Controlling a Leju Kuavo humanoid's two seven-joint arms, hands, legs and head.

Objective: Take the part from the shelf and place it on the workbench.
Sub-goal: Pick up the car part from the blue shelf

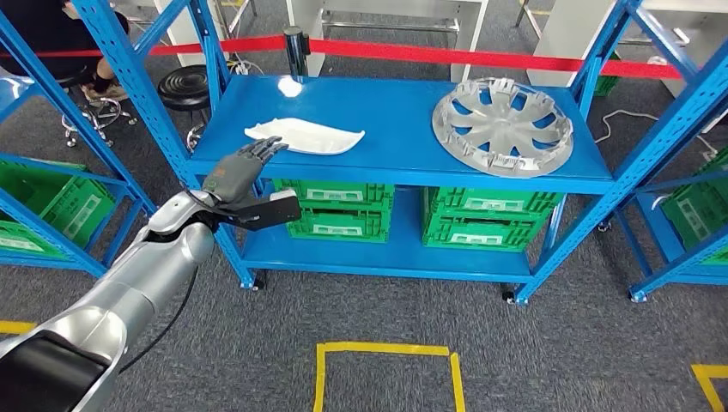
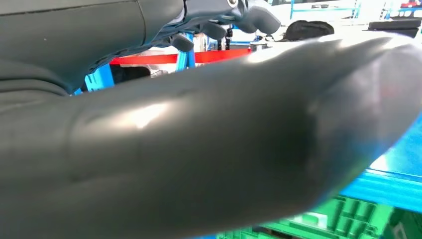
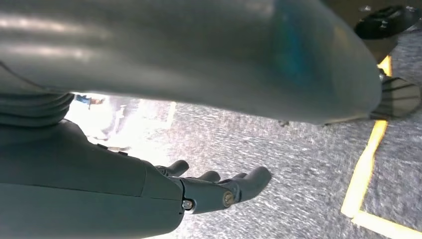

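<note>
Grey carpet with yellow floor tape (image 1: 384,349) runs under a blue shelf rack (image 1: 403,163) across the frame's middle. On its top shelf, left of centre, lies the white curved part (image 1: 306,136); a silver wheel cover (image 1: 502,125) sits at right (green crates (image 1: 337,209) below). Left hand (image 1: 243,172) hovers just lower-left of the part, fingers apart, empty. Right hand (image 3: 209,191) hangs over carpet, fingers loosely spread, holding nothing.

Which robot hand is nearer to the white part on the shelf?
Left. The left robot hand reaches up beside the white part; the right robot hand hangs over the carpet.
</note>
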